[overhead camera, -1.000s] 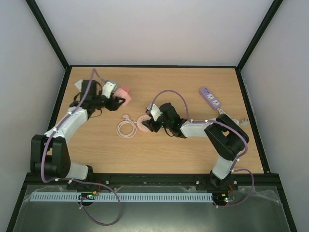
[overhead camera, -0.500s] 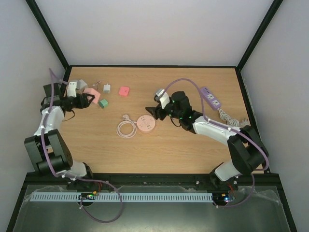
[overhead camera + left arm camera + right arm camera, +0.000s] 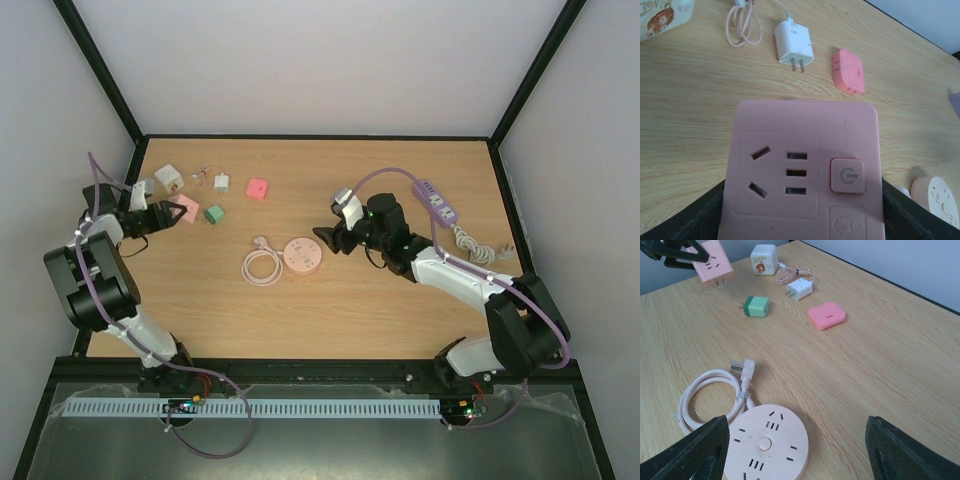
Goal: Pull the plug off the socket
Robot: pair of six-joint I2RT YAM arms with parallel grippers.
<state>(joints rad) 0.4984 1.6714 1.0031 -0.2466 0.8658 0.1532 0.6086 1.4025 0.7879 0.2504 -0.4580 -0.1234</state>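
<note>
Both arms are made of black round joints with smooth white covers in between. The left arm (image 3: 86, 285) and the right arm (image 3: 455, 278) each have a thin purple cable (image 3: 398, 170) looping along them. The fingers (image 3: 697, 450) are black and chunky. A tiny green light (image 3: 372, 211) glows on the right arm.

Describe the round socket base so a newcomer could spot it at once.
On the wooden table, look near the middle, beside the right tool. The socket base lies flat there, a coiled cable at its left. It is the only round pink piece; the pink block in the left tool and the pink piece farther back are square.
</note>
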